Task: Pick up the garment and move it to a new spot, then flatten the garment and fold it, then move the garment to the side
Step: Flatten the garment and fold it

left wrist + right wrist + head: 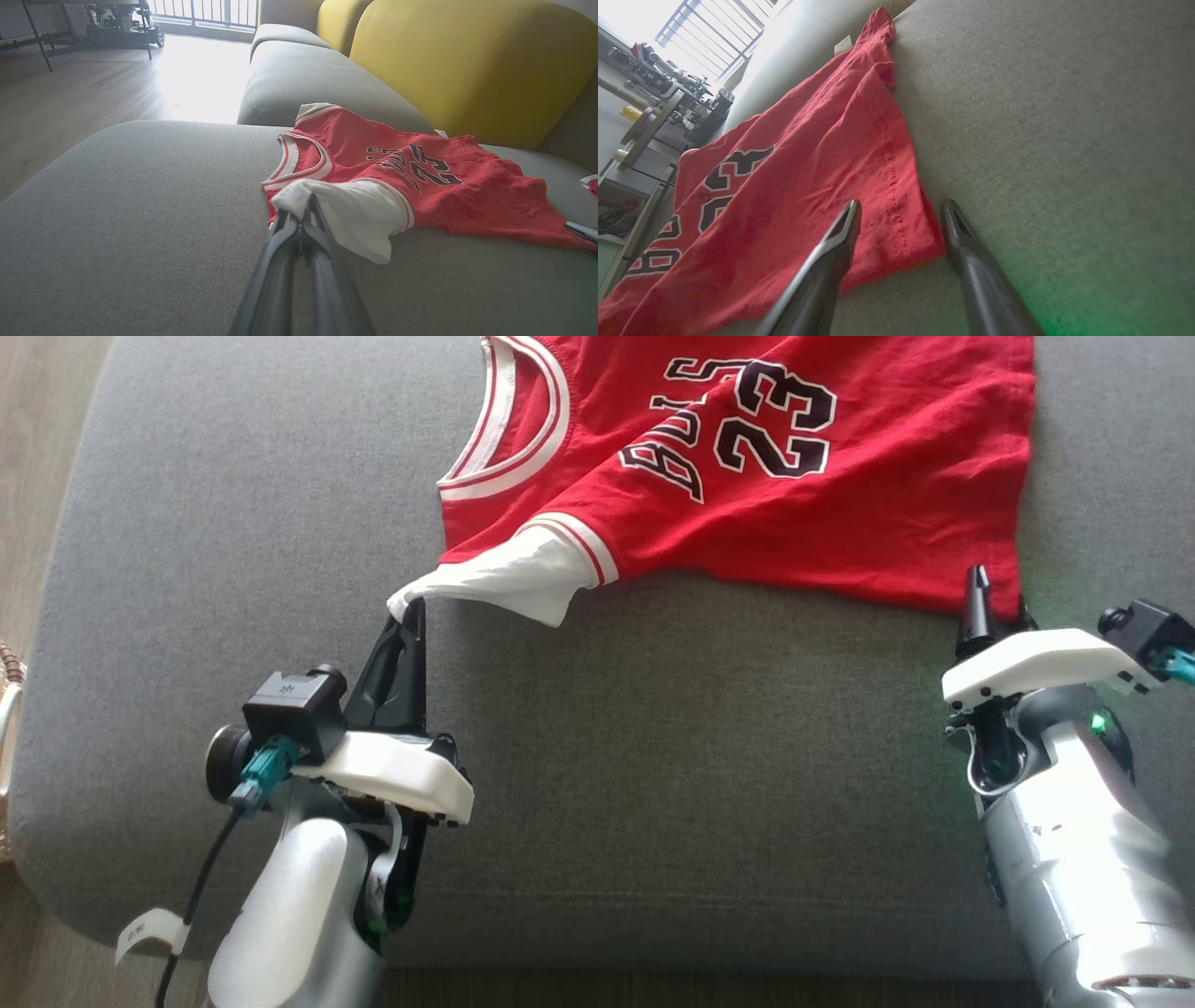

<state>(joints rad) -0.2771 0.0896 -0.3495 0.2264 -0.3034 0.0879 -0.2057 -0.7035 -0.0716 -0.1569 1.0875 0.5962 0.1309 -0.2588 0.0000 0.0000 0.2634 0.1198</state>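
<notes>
A grey sofa seat [653, 756] backed by yellow cushions [467, 60] stands on wooden floor [70, 102].

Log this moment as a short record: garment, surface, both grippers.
garment: red jersey, number 23, spread unfolded, wrinkled
surface: grey sofa cushion
left gripper: jaws shut on the garment's white sleeve, which is drawn to a point
right gripper: jaws open, one either side of the red hem corner

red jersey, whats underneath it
The red jersey lies spread on the grey sofa cushion, which shows beside it. Whether anything else sits beneath the cloth cannot be seen; the fabric covers that patch.
</notes>
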